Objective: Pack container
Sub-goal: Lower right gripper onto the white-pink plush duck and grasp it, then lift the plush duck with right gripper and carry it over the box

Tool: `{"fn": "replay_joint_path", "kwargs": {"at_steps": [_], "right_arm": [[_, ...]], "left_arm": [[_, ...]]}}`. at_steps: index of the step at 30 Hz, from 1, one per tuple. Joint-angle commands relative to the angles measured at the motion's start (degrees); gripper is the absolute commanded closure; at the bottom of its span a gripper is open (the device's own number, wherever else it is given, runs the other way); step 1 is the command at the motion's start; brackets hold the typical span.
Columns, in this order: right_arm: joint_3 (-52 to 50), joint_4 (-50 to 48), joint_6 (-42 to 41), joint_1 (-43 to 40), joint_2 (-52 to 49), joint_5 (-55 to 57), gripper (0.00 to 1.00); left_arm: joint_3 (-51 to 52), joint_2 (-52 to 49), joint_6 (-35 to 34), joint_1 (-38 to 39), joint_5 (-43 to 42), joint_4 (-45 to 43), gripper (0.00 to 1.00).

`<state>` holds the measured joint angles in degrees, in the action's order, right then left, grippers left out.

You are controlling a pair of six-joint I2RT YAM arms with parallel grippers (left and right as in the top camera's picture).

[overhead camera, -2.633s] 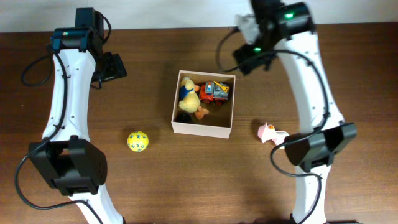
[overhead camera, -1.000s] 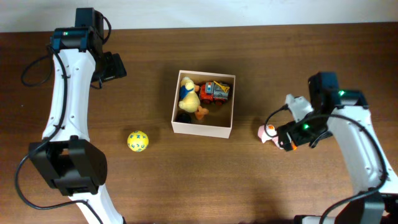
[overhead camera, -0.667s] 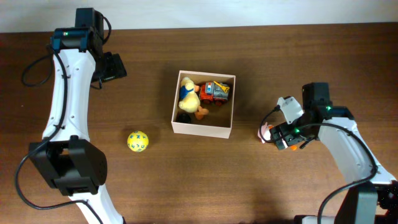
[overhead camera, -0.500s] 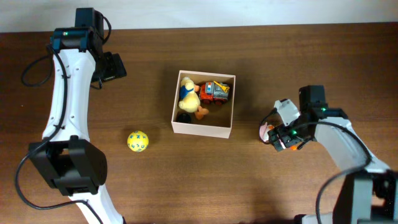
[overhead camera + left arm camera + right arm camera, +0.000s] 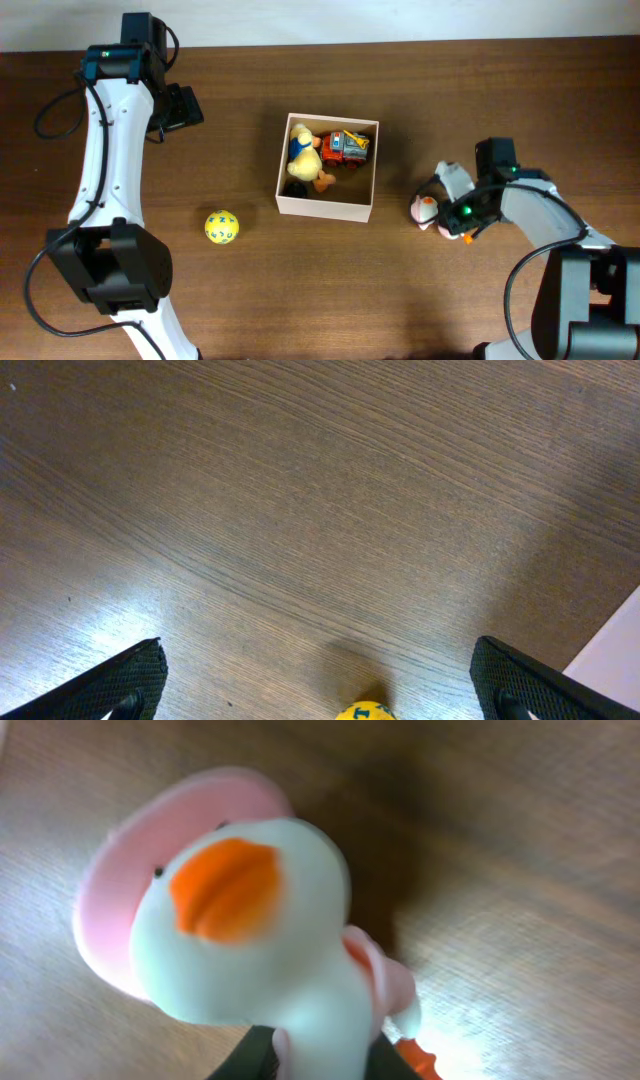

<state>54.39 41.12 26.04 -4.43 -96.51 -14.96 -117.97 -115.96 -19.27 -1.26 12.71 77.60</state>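
Two toys can be made out in the container [image 5: 325, 207] from overhead, a yellow plush duck [image 5: 303, 160] and a red toy truck [image 5: 346, 148], with a dark item [image 5: 295, 188] below them that is too shadowed to name; the box sits mid-table, with room left in its lower right part. By my reckoning the packing is past halfway: a white duck toy [image 5: 423, 209] with a pink hat lies on the table [image 5: 300, 290] just right of the box, and a yellow ball [image 5: 222, 227] lies to its lower left, both not yet in. The right gripper [image 5: 438, 212] is down at the white duck toy, while the left gripper [image 5: 185, 108] hangs well apart from everything at the far left. From the left wrist, its two fingers [image 5: 120, 685] stand as wide as they go with only bare wood between them, the top of the ball peeking in at the lower edge and a white corner of the box at the right. From the right wrist, the white duck toy fills the picture, orange bill up, and the dark jaws sit narrow against either side of its lower body, so they appear to pinch it. Nothing lies between that toy and the box except the near wall, which the toy would have to clear
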Motion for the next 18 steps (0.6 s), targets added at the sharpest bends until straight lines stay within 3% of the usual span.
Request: {"fn": "replay_joint_path", "kwargs": {"at_steps": [1, 6, 9, 18], "right_arm": [[7.96, 1.09, -5.03, -0.09, -0.28, -2.86, 0.83], [23.26, 7.21, -9.88, -0.04, -0.28, -9.51, 0.91], [29.94, 7.54, -14.38, 0.76, -0.28, -14.58, 0.92], [37.13, 2.56, -16.74, 11.82, -0.31, -16.04, 0.93]], "left_arm": [[-0.31, -0.46, 0.52, -0.02, 0.63, 0.04, 0.01], [-0.31, -0.46, 0.52, -0.02, 0.61, 0.04, 0.01], [-0.31, -0.46, 0.52, -0.02, 0.63, 0.04, 0.01], [-0.31, -0.46, 0.52, -0.02, 0.61, 0.04, 0.01]]}}
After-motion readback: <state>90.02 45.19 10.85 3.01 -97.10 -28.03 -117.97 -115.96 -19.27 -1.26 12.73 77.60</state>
